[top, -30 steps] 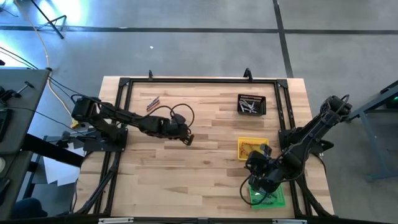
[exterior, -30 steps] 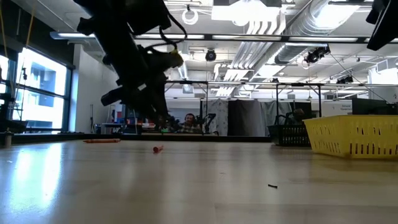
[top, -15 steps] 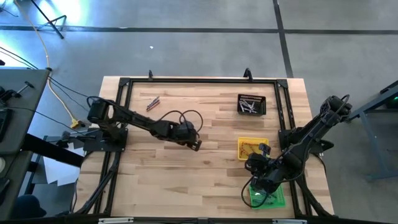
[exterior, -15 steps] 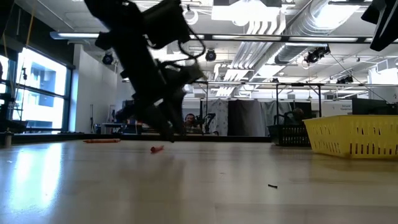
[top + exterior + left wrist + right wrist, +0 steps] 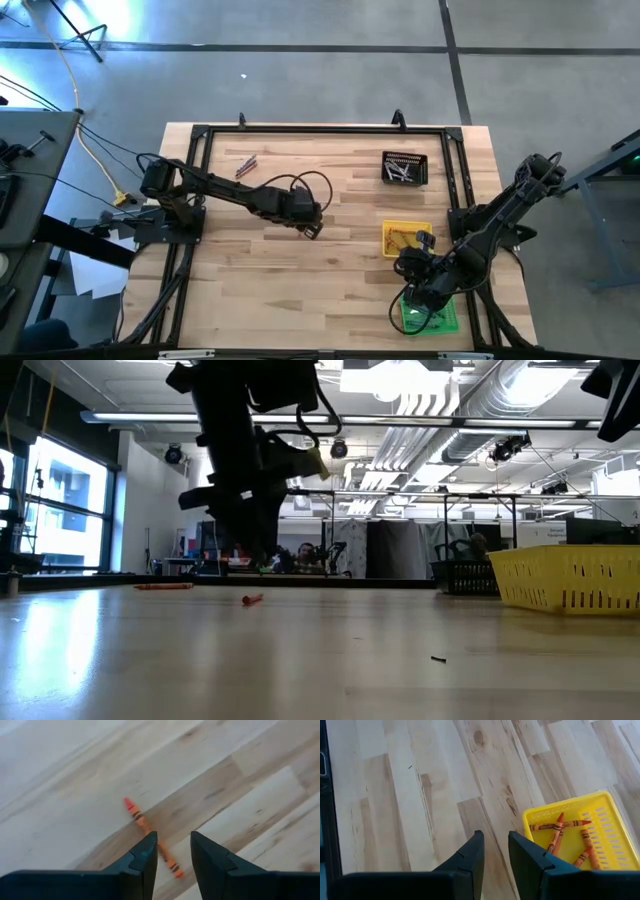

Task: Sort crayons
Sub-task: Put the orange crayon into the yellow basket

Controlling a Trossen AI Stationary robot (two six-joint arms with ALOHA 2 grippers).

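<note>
The left gripper (image 5: 171,851) hangs above the middle of the table (image 5: 340,290), its 2 fingers apart and empty. Just below and past its fingertips lies 1 orange crayon (image 5: 150,836) on the bare wood. The right gripper (image 5: 495,851) waits near the table's right front, fingers apart and holding nothing. Beyond its tips sits the yellow tray (image 5: 610,805) with several orange crayons (image 5: 567,837) inside.

- Left gripper (image 5: 171,845) is hovering over the wooden table (image 5: 240,785), fingers (image 5: 145,851) standing apart, nothing between them.
- Orange crayon (image 5: 150,837) is lying flat just ahead, partly hiding behind one finger.
</note>
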